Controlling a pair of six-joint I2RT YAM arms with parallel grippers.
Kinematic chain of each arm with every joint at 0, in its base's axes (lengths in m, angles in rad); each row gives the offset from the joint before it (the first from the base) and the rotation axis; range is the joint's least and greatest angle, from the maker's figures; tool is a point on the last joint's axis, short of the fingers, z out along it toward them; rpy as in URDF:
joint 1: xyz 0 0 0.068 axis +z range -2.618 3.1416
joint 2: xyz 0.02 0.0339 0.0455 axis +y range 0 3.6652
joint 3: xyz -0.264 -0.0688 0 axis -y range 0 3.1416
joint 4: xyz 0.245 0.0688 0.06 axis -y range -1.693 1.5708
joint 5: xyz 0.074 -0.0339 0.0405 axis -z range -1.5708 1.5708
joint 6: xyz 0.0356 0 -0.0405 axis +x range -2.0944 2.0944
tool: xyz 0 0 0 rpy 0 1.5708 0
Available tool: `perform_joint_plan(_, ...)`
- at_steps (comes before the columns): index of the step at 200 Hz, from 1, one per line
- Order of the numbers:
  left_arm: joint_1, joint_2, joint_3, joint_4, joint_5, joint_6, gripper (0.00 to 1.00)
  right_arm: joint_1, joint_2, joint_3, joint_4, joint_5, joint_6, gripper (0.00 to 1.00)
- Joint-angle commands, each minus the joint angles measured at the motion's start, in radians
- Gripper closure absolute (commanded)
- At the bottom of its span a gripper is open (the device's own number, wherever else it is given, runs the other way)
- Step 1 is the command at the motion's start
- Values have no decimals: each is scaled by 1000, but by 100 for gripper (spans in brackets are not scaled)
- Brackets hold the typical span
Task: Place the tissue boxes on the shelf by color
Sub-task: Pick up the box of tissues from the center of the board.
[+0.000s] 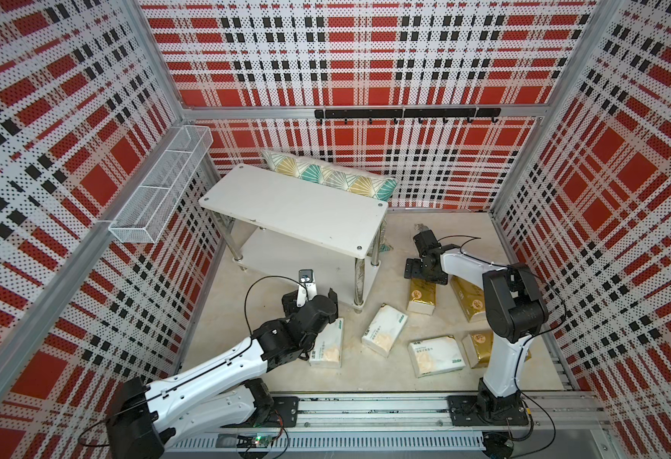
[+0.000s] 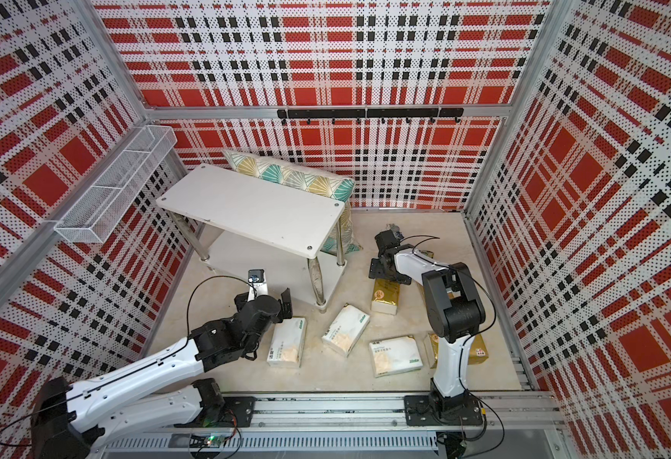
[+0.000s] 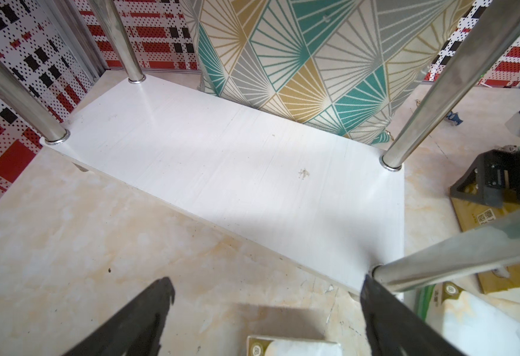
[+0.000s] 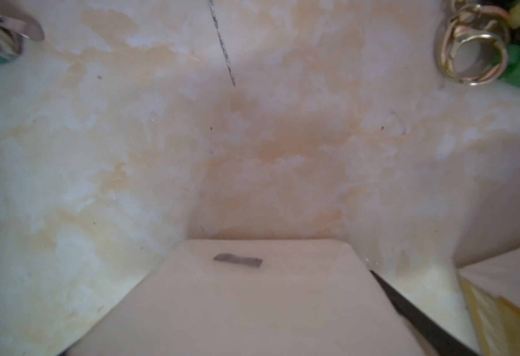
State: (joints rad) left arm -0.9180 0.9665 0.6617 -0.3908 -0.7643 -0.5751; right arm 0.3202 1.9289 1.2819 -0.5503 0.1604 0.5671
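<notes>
Down on the marbled desk (image 1: 365,373), all six soft tissue packs lie near the low white two-tier shelf (image 1: 294,206), none on it. The left claw (image 1: 310,298) hangs spread wide above a white peach-patched pack (image 1: 328,345); the right claw (image 1: 425,276), also apart, sits over a shiny gold pack (image 1: 421,296). I'd worry the left claw clips the chrome leg (image 3: 452,255) right beside it. The left wrist view shows the teal-and-gold patterned pillow (image 3: 314,61) at the lower tier's far edge.

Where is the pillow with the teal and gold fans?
In both top views the pillow stands on edge behind the shelf, between it and the plaid back wall.
</notes>
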Motion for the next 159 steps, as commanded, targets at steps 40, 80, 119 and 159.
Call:
perform_joint_plan(40, -94, -4, -15, 6, 71, 36, 1, -14, 31, -38, -3, -26, 11, 6)
perform_joint_plan(80, -249, 12, 1, -7, 23, -1, 1, -19, 18, -38, -18, -33, 12, 11)
perform_joint_plan(119, -368, 21, -22, 46, 33, -7, 0, -42, -25, -35, -33, -50, 14, 15)
perform_joint_plan(159, -424, 98, -6, 192, 70, 63, 1, -62, -44, -4, -85, -68, 2, 19)
